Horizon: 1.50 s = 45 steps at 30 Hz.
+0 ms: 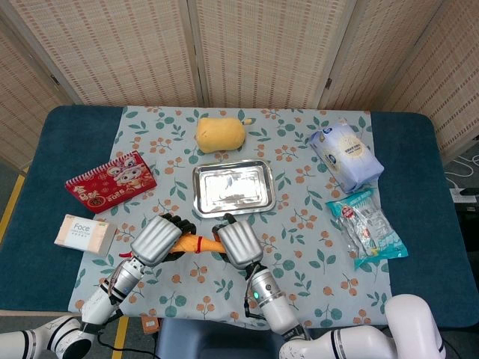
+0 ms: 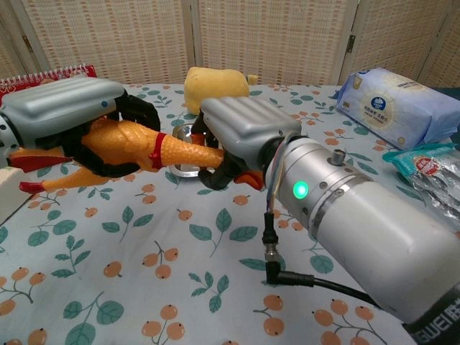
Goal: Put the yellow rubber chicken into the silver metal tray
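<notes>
Yellow rubber chicken [image 2: 136,147] lies crosswise, left hand [image 2: 61,111] and right hand [image 2: 241,133] fingers clamping it.

In the chest view the tray [image 2: 183,132] shows only as a sliver behind the chicken [image 2: 129,147] and the right hand [image 2: 241,136]. The chicken's head is hidden under that hand, and the red notebook [image 2: 43,75] is cut off by the left edge

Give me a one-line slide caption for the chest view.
Both robot hands, left and right, hold the yellow rubber chicken above the floral tablecloth.
</notes>
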Available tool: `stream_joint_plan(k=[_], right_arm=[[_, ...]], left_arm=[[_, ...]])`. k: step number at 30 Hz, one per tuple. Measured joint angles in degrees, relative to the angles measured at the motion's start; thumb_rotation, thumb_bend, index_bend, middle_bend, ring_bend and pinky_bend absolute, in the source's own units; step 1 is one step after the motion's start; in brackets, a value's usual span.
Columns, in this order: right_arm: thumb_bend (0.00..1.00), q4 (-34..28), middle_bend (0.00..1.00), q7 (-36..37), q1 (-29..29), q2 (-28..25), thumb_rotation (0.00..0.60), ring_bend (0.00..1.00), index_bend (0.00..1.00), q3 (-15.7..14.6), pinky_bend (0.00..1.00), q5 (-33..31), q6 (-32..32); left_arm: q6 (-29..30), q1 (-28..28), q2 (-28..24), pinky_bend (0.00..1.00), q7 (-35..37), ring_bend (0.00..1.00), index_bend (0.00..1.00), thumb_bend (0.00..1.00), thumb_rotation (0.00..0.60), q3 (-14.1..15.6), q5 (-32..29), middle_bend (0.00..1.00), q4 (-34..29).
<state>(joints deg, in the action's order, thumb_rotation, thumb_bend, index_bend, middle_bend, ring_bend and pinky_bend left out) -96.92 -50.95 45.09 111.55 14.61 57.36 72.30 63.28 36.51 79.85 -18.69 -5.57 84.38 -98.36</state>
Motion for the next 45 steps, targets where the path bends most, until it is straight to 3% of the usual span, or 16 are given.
stream_joint_plan(k=[1,3,6,9,17,32,34,36,39,45], right_arm=[[0.37,0.0,0.61,0.0,0.0,0.0,0.6,0.73,0.88,-0.1,1.0,0.1,0.0],[0.37,0.0,0.61,0.1,0.0,0.0,0.6,0.73,0.88,-0.2,1.0,0.1,0.1],[0.37,0.1,0.61,0.0,0.1,0.0,0.6,0.73,0.88,-0.2,1.0,0.0,0.1],[0.37,0.1,0.61,-0.1,0.1,0.0,0.6,0.73,0.88,-0.3,1.0,0.0,0.2],[0.37,0.3,0.61,-0.4,0.2,-0.1,0.6,0.73,0.88,-0.6,1.0,-0.1,0.4],[0.37,-0.4,0.61,2.9,-0.7,-1.8,0.6,0.74,0.89,-1.4,1.0,4.1,1.1],[0.37,-0.5,0.61,2.8,-0.7,-1.9,0.6,0.74,0.89,-1.4,1.0,4.3,1.2],[0.37,-0.5,0.61,2.8,-0.8,-2.0,0.6,0.74,0.89,-1.4,1.0,4.2,1.2],[0.37,-0.5,0.61,2.7,-0.8,-1.9,0.6,0.74,0.89,-1.2,1.0,4.0,1.1],[0.37,-0.6,0.61,2.3,-0.9,-1.9,0.6,0.74,0.89,-1.1,1.0,3.5,1.0]], left_arm=[[-0.4,0.1,-0.2,0.83,0.1,0.69,0.7,0.67,0.6,0.2,0.0,0.74,-0.1],[-1.8,0.4,-0.9,0.52,0.1,0.41,0.4,0.55,0.6,0.7,-0.1,0.45,-0.3],[-3.7,0.9,-2.0,0.22,0.3,0.08,0.08,0.45,0.6,1.1,-0.7,0.12,-0.7],[-4.1,1.2,-2.5,0.12,0.9,0.0,0.0,0.39,0.6,0.9,-1.5,0.0,-1.6],[-4.4,1.6,-4.1,0.05,1.6,0.0,0.0,0.35,0.6,0.3,-2.4,0.0,-3.7],[-8.9,3.0,-7.6,0.06,0.3,0.0,0.01,0.35,0.6,0.4,-8.2,0.01,-4.4],[-9.0,3.1,-7.7,0.13,0.2,0.05,0.1,0.35,0.6,0.4,-8.5,0.1,-4.0],[-8.5,3.1,-7.5,0.25,0.3,0.19,0.32,0.4,0.6,0.3,-8.3,0.3,-3.7],[-7.9,3.0,-7.3,0.37,-0.2,0.32,0.52,0.5,0.6,0.3,-8.2,0.49,-3.4],[-5.4,2.7,-5.8,0.61,-0.7,0.56,0.8,0.73,0.6,-0.1,-7.9,0.74,-3.0]])
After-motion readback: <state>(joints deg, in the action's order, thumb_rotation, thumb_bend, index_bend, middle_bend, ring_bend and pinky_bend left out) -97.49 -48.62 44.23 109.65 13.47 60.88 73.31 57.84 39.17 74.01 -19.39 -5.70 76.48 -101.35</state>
